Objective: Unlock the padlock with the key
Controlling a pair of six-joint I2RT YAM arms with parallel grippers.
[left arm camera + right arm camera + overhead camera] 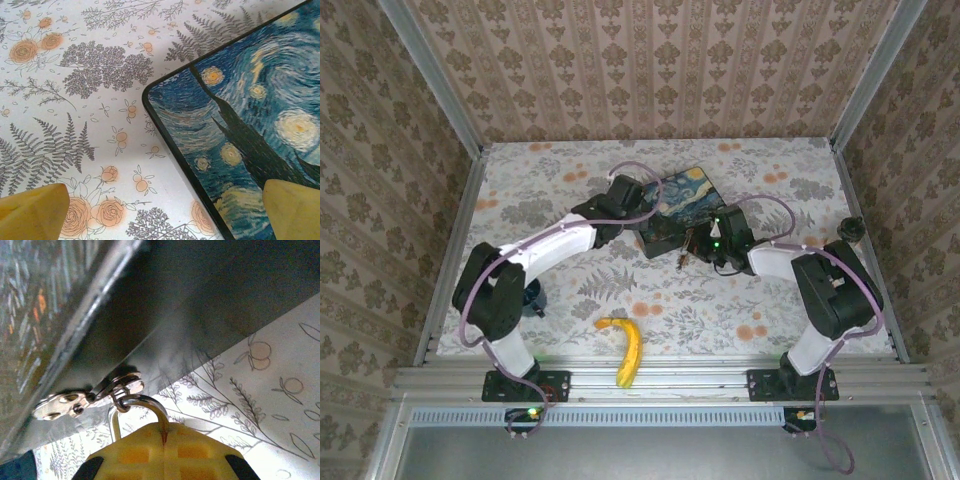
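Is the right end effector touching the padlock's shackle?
Touching. In the right wrist view the padlock's shackle runs straight into the seam of the shut right end effector, pinched there with no gap visible.

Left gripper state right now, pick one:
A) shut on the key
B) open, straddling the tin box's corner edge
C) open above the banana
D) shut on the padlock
B: in the left wrist view the left gripper stands wide open, one side over the floral table, the other over the starry tin box, with the box's corner edge between them.
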